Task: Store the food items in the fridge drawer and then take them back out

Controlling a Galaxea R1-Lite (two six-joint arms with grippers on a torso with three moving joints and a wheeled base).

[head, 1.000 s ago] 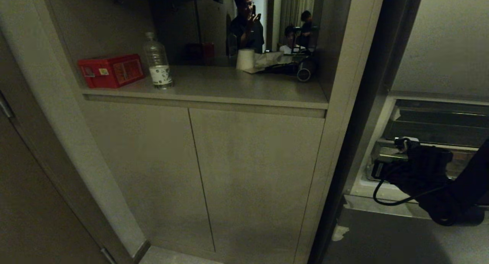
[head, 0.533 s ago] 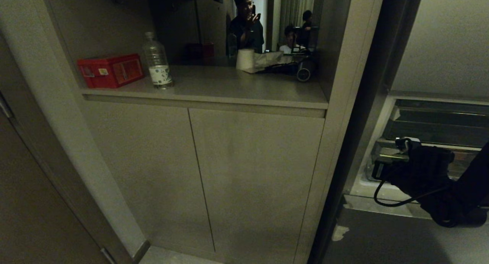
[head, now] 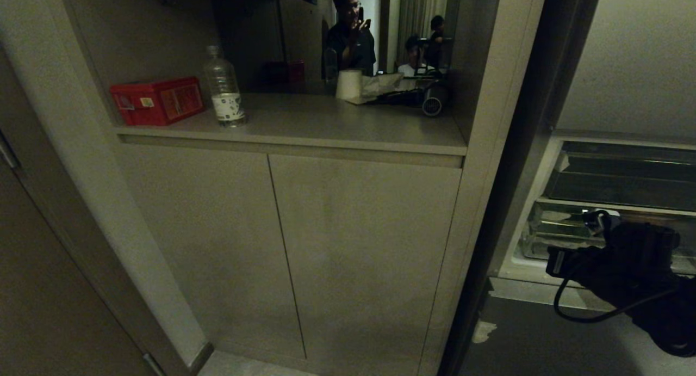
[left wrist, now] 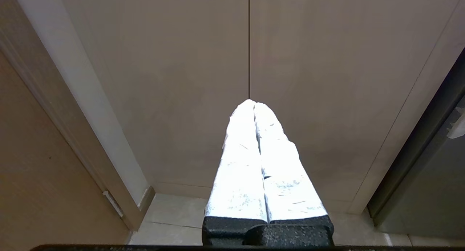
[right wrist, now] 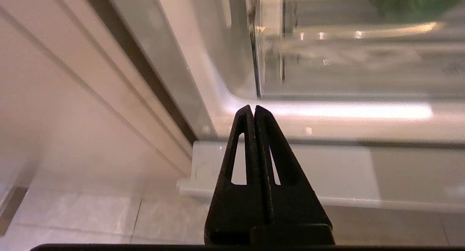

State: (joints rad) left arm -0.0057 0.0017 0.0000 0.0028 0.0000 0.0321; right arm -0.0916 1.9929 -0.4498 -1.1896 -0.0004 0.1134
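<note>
**Jaws closed at the fridge, nothing held**

My right gripper has its jaws pressed together, empty. Fridge drawer sits just ahead of the tips, clear front lip facing me, w/ the white fridge sill directly under them. My left gripper is closed too, pointing at the cabinet doors, well apart from the fridge.

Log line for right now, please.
right gripper: shut, empty, low before fridge drawer | left gripper: shut, parked facing cabinet doors
</note>
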